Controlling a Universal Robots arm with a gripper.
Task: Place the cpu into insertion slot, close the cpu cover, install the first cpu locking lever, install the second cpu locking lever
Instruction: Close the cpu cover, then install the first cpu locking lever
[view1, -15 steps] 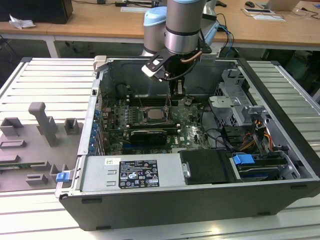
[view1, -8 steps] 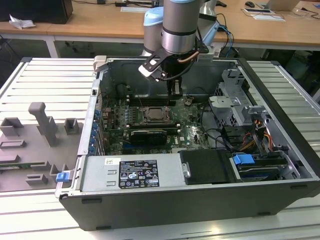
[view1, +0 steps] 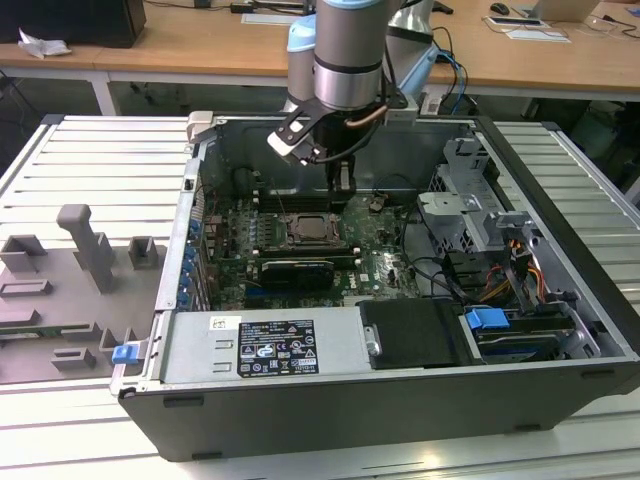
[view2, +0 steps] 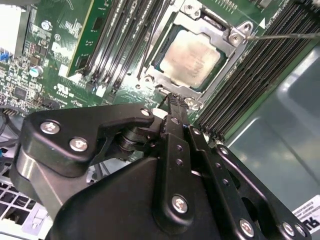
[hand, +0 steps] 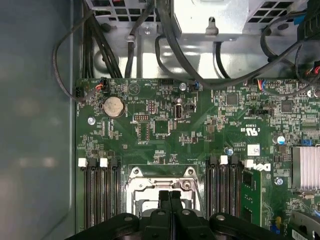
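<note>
Hovering inside the open computer case on the slatted counter, the tool has its fingers pressed together with nothing between them; both wrist views confirm this. The closed tips sit just above the near edge of the insertion slot on the green motherboard. In the second wrist view the cpu lies seated in the slot, pale metal top up, with the cpu cover lying flat as a silver frame around it. A thin lever rod runs from the socket's corner out over the black memory slots. Printed matter noted: a black label with white certification marks on the power supply housing, a small white sticker and white lettering on the board.
</note>
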